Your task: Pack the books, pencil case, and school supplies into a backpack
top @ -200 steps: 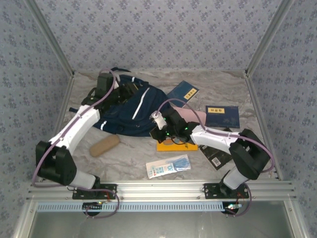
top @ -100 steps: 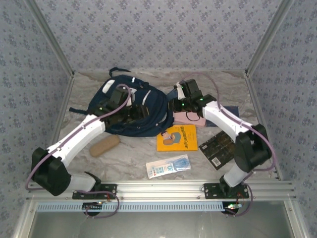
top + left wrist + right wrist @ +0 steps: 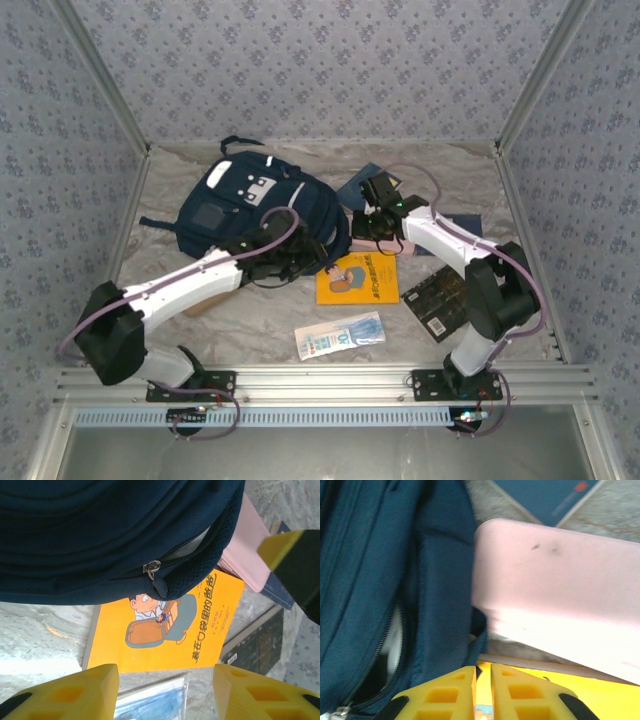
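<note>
Toward the far left of the marble-patterned table (image 3: 250, 325), navy blue fabric backpack (image 3: 240, 200) with white patch, orange book (image 3: 358, 277) titled 装在口袋里的爸爸 at the table's centre, left gripper (image 3: 164, 677) spread wide and empty over it, right gripper (image 3: 482, 680) empty near the backpack's edge fabric beside pink pencil case (image 3: 555, 580)

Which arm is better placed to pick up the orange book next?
Left, probably: the left end effector hangs open directly above the orange book, while the right end effector is shut at the backpack edge beside the pink case.
</note>
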Available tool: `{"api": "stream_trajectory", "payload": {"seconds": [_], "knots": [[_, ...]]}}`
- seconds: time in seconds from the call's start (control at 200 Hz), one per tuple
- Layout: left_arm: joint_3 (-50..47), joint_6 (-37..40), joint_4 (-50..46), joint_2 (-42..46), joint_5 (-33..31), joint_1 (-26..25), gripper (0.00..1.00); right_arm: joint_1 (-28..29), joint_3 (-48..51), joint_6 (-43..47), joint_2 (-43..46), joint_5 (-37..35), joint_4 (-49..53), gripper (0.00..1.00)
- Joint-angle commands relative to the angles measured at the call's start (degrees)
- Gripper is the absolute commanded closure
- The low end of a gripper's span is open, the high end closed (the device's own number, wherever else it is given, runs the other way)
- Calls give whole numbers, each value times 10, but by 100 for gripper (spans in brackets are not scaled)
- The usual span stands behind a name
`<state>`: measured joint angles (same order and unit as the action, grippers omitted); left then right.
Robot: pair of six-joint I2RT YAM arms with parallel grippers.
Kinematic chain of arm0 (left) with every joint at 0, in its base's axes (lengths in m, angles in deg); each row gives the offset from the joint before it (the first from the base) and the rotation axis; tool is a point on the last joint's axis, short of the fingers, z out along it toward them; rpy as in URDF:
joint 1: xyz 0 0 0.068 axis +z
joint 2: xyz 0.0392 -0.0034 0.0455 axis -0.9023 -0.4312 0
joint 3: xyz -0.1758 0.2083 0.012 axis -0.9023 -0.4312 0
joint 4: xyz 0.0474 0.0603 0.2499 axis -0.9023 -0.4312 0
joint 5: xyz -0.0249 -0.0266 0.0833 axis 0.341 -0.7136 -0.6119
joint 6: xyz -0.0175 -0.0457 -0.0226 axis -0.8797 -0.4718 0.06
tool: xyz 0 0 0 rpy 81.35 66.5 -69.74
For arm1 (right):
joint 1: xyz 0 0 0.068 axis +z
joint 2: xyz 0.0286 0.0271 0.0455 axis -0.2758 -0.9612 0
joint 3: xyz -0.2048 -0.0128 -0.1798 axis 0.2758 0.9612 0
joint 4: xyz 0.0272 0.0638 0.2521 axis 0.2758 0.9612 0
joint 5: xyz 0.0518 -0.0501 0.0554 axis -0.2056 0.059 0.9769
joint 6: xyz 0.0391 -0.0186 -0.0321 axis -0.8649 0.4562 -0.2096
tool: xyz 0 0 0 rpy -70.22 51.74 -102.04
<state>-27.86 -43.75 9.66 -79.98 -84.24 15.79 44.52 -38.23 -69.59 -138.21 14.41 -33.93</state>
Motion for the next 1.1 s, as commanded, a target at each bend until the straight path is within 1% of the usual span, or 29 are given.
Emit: {"api": "stream_trajectory", "payload": {"seconds": [0.0, 0.025, 0.105, 0.23, 0.425, 0.61, 0.695, 0.764, 0.944, 1.094], "knots": [[47, -82, 4, -45, -52, -12, 52, -9, 8, -63, 34, -55, -18, 86], [49, -90, 5, -54, -56, -12, 53, -12, 29, -68, 37, -54, -24, 86], [50, -111, 22, -72, -67, -12, 57, -20, 42, -74, 46, -45, -36, 86], [64, -132, 11, -98, -89, -12, 59, -30, 56, -79, 51, -37, -48, 87], [78, -142, 7, -125, -114, -10, 62, -39, 74, -82, 50, -18, -72, 87], [93, -147, 5, -153, -122, -4, 66, -40, 83, -87, 39, -3, -95, 87], [95, -150, 5, -164, -125, -2, 69, -40, 78, -87, 27, -2, -102, 87], [95, -152, -1, -172, -129, 0, 73, -38, 72, -88, 16, -3, -108, 87], [92, -154, -31, -175, -153, 9, 86, -26, 57, -89, -9, 4, -114, 86], [84, -138, -17, -176, -152, 19, 100, -6, 40, -76, -33, 18, -113, 86]]}}
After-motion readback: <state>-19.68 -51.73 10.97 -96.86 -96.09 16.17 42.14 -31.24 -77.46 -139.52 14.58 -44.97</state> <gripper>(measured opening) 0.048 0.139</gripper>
